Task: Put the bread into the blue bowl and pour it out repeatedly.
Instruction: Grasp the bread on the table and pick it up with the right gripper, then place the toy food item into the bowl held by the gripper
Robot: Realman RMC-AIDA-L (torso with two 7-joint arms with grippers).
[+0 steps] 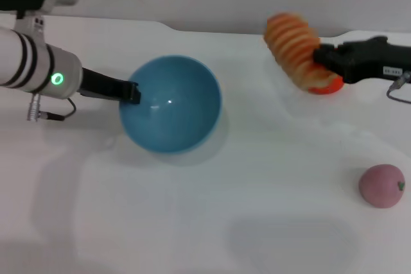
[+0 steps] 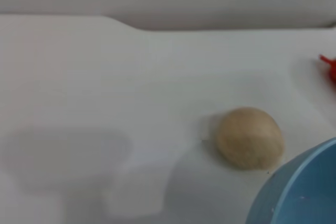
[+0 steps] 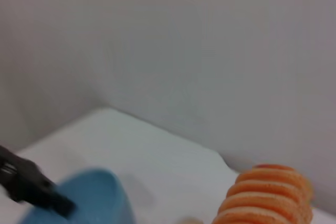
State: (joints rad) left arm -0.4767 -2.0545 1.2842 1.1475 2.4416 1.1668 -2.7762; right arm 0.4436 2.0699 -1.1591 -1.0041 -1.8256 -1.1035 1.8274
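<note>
The blue bowl (image 1: pixel 172 104) is held upright above the table, left of its middle, and nothing shows inside it. My left gripper (image 1: pixel 133 92) is shut on its left rim. The bread (image 1: pixel 294 47), orange-brown ribbed side showing, is at the back right, with my right gripper (image 1: pixel 319 59) shut on its right side. In the right wrist view the bread (image 3: pixel 265 196) appears lifted against the wall, with the bowl (image 3: pixel 89 199) and the left gripper (image 3: pixel 37 190) farther off. The bowl's rim (image 2: pixel 302 190) fills a corner of the left wrist view.
A pink round toy fruit (image 1: pixel 382 185) lies at the front right. A small red toy (image 1: pixel 327 86) peeks out under the bread. A beige ball (image 2: pixel 249 137) sits on the table beside the bowl. A grey wall runs along the table's far edge.
</note>
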